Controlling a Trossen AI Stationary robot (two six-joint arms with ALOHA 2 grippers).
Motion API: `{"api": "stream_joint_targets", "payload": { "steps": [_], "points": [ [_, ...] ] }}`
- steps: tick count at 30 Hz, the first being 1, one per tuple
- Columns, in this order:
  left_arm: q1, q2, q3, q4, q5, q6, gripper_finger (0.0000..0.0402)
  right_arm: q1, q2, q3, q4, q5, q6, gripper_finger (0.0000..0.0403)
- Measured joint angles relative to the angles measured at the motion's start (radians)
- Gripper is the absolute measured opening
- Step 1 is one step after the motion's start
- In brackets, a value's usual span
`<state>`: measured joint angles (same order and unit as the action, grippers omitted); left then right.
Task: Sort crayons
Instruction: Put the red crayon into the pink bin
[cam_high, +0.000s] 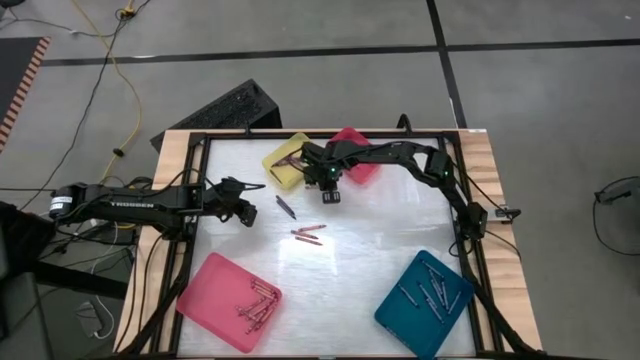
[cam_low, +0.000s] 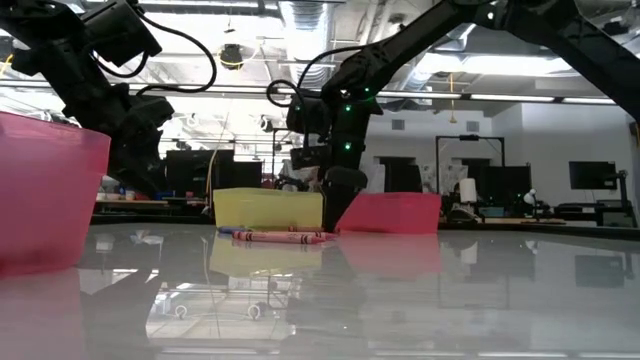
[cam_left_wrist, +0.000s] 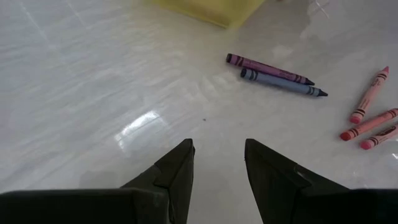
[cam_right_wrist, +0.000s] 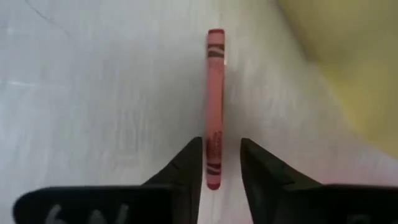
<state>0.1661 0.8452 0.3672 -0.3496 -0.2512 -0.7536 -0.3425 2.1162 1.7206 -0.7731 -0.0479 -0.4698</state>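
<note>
Between the fingertips of my right gripper (cam_right_wrist: 221, 146) lies a pink-red crayon (cam_right_wrist: 215, 93) on the white table, just in front of the yellow tray (cam_high: 287, 160). This gripper (cam_high: 331, 197) points steeply down and is open. My left gripper (cam_high: 245, 215) waits open above the table's left part, nothing between its fingers (cam_left_wrist: 219, 149). Ahead of it lie a purple crayon (cam_left_wrist: 267, 67) and a blue-grey crayon (cam_left_wrist: 283, 82) side by side. Beyond these, three red crayons (cam_high: 308, 235) lie loose at mid-table. My right gripper straddles one end (cam_right_wrist: 214, 168) of the pink-red crayon from above, slanting. The crayon runs out ahead between the fingers, flat on the table. A gap shows between it and one finger (cam_right_wrist: 249, 155). I cannot tell whether the other finger touches it.
A pink tray (cam_high: 228, 300) with several crayons stands near left and a teal tray (cam_high: 425, 300) with several crayons near right. A magenta tray (cam_high: 355, 155) sits behind the right arm beside the yellow one. A black frame rims the table.
</note>
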Motion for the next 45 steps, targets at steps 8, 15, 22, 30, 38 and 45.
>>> {"api": "stream_joint_targets", "payload": {
  "steps": [8,15,22,30,38,45],
  "points": [
    [0.000,0.000,0.000,0.000,0.000,0.000,0.0133,0.002,0.000,0.000,-0.006,-0.008,0.030,0.0054],
    [0.000,0.000,0.000,-0.001,0.000,0.001,0.0133,0.007,-0.004,-0.042,0.001,-0.007,0.092,0.0006],
    [0.000,0.000,0.000,-0.001,0.002,0.001,0.0133,0.037,-0.004,-0.045,-0.013,0.006,0.128,0.0004],
    [0.000,0.000,0.000,-0.001,0.008,0.000,0.0133,0.065,0.001,0.046,-0.059,0.027,0.194,0.0003],
    [0.000,0.000,0.000,-0.001,0.009,-0.001,0.0133,0.113,0.000,0.189,-0.113,0.031,0.250,0.0003],
    [0.000,0.000,0.000,-0.001,0.029,0.039,0.0133,0.192,0.000,0.304,-0.116,0.055,0.313,0.0003]
  ]
}}
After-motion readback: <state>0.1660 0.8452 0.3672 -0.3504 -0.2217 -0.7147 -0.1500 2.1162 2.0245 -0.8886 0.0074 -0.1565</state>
